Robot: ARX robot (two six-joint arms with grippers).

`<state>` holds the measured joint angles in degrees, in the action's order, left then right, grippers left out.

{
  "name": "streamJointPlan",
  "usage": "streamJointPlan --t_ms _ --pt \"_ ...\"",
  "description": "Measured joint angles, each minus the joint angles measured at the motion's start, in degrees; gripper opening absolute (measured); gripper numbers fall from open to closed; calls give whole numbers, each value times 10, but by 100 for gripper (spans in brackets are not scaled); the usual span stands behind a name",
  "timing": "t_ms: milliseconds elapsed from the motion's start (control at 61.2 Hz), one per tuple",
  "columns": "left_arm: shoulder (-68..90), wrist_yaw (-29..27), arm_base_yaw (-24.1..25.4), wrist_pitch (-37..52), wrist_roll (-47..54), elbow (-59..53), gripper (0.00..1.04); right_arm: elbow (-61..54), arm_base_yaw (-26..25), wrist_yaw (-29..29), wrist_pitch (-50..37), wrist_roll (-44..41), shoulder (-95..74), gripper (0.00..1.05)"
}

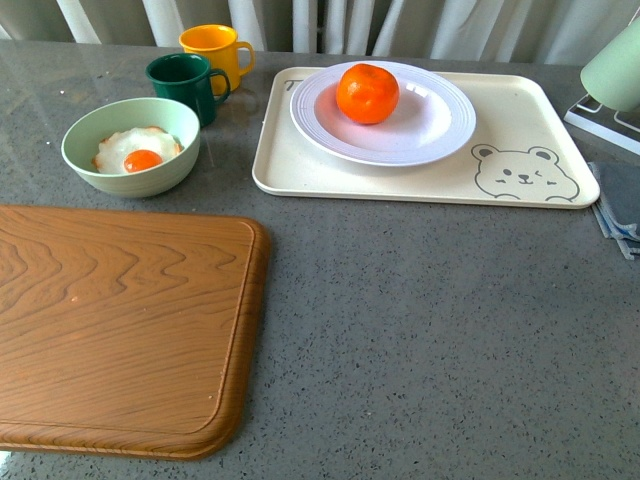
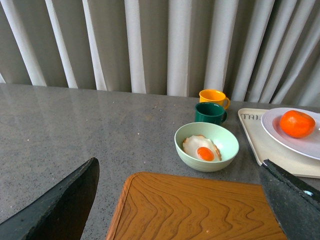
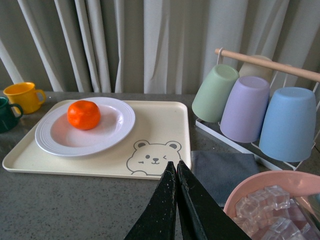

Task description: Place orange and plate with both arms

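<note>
The orange is shown resting in the well of the plate, which is seated on the bear-print tray, toward the end nearest the mugs. The left gripper is held wide apart and empty above the cutting board, well short of the tray. The right gripper is pressed closed on nothing, near the tray's bear end. Placement is judged complete.

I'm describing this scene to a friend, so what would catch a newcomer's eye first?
The bright orange sits on the white plate, which rests on the cream bear-print tray at the back. A large wooden cutting board fills the near left, with a fried egg in a pale-green bowl behind it.
</note>
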<state>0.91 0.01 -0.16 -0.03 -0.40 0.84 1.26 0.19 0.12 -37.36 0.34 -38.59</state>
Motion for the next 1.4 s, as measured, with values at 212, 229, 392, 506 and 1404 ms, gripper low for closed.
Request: streamJointPlan --t_ms 212,229,392,506,1404 --pt "0 0 0 0 0 0 96 0 0 0 80 0 87 2" --pt "0 0 0 0 0 0 96 0 0 0 90 0 98 2" --pt "0 0 0 0 0 0 96 -1 0 0 142 0 153 2" --pt "0 0 0 0 0 0 96 -1 0 0 172 0 184 2" --pt "0 0 0 0 0 0 96 0 0 -1 373 0 382 2"
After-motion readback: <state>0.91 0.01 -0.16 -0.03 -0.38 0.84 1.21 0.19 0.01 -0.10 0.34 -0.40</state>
